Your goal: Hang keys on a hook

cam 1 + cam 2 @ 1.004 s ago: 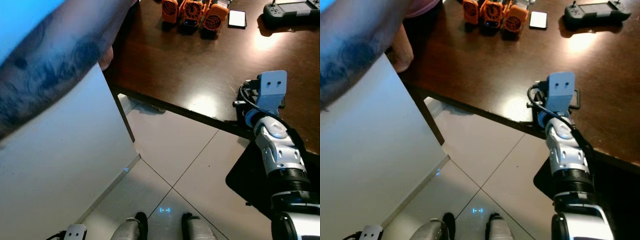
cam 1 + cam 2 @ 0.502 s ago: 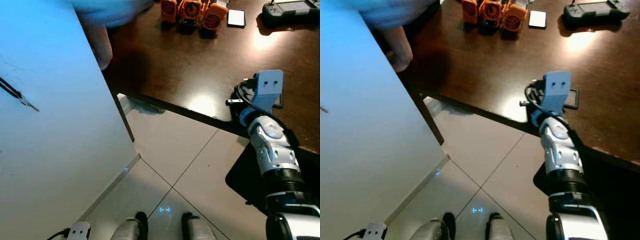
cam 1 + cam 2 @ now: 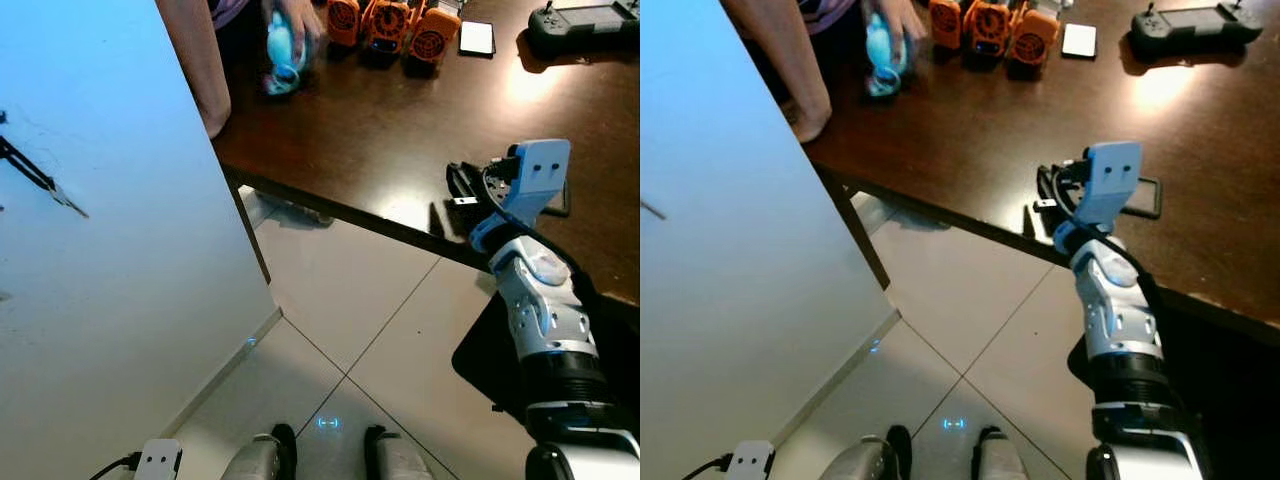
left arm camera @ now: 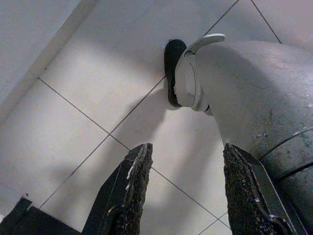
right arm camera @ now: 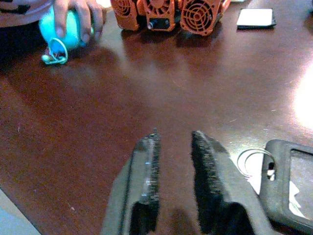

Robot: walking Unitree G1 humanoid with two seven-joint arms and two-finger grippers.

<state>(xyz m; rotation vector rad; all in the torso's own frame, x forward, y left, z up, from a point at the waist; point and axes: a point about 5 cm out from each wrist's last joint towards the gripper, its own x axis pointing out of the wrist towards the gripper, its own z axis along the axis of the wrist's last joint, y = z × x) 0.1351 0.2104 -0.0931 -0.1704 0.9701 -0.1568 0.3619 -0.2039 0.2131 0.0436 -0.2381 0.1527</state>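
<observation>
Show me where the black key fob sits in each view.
Left eye view: black key fob, half hidden behind the right wrist camera.
Right eye view: fob peeking out beside that camera.
Right wrist view: fob beside the right end effector, metal ring attached.
Left wrist view: faces the floor tiles.
Shared landmark: orange fan units.

Dark brown table [image 3: 350, 130] across the upper right, glossy, with bright glare patches; pale tiled floor [image 3: 340, 300] below, thin dark grout lines crossing it; tall white panel [image 3: 120, 300] at left, standing on the floor; left wrist camera mount at the lower left.
</observation>
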